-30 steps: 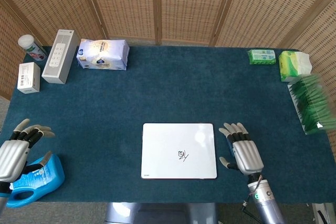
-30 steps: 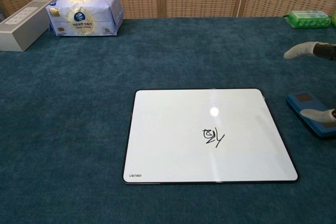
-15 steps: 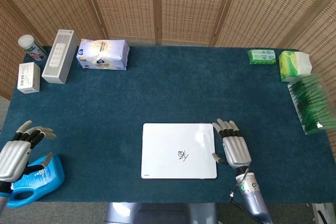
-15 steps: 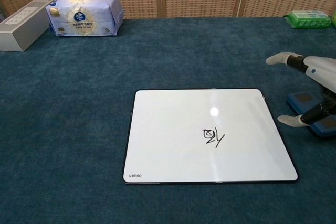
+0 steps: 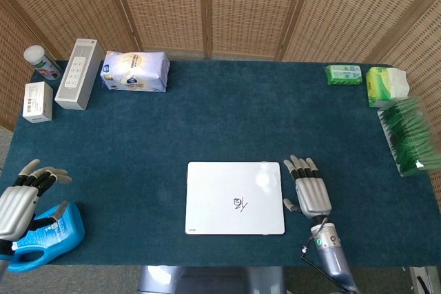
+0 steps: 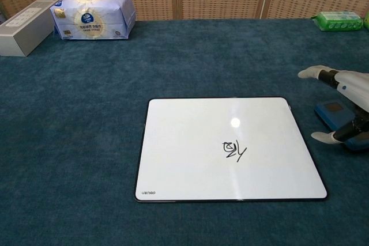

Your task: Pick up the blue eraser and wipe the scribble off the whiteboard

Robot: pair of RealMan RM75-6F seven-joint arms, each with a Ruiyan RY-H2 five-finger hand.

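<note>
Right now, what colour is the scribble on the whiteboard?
Black, on the white whiteboard; the scribble shows best in the chest view.

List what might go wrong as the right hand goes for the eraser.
1. The right hand spreads over the blue eraser, which lies flat on the cloth just right of the whiteboard; a loose grasp may only push it sideways.
2. The thumb reaches toward the board's edge and could nudge the board.
3. The scribble sits near the centre, so an off-target wipe may leave marks.
</note>
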